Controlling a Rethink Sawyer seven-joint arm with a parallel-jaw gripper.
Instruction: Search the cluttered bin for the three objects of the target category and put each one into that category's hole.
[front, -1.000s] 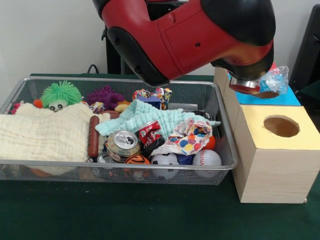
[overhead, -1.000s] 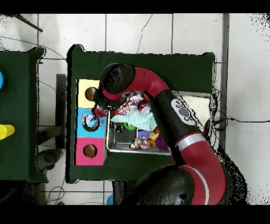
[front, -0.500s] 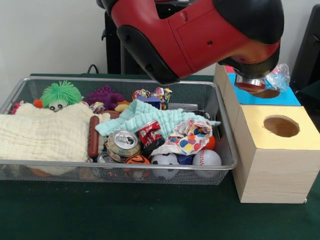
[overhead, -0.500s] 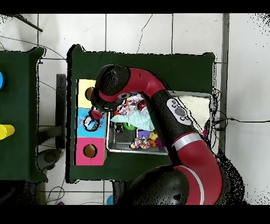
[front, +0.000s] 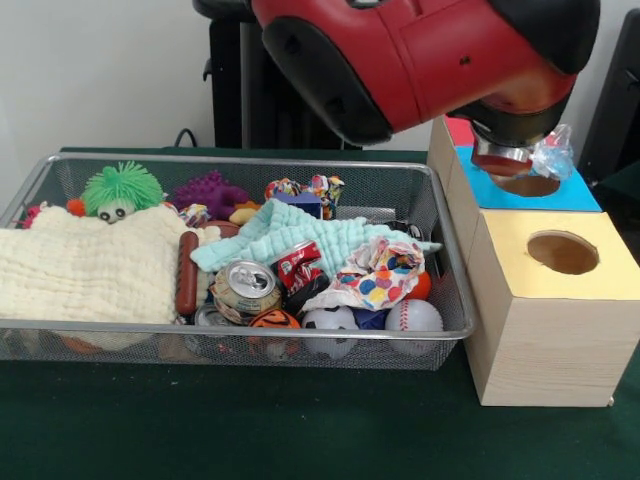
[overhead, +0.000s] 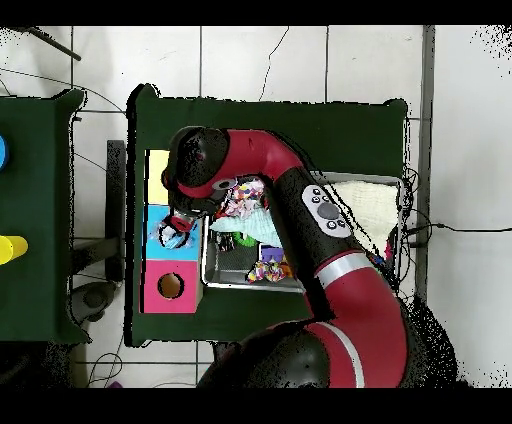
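Note:
My gripper (front: 520, 170) hangs over the pale wooden box with the blue top (front: 575, 198), right of the wire mesh bin (front: 250, 159). It is shut on a crushed clear plastic bottle (front: 551, 154), held just above the round hole (front: 530, 186) in the blue top. In the overhead view the gripper (overhead: 180, 224) and the bottle (overhead: 172, 233) sit over the blue top (overhead: 158, 215), beside the bin (overhead: 212, 281). My arm hides the fingers. No other clear bottle shows in the bin.
The yellow-topped box (front: 590, 275) stands nearest the camera, the red-topped box (front: 457, 130) behind the blue one. The bin holds a crushed can (front: 245, 285), a dotted wrapper (front: 378, 275), a cream cloth (front: 85, 265), a mint cloth (front: 300, 232), balls and soft toys.
My arm has swung to the right in the front view, further over the boxes. The bottle has stayed in the gripper above the blue top's hole.

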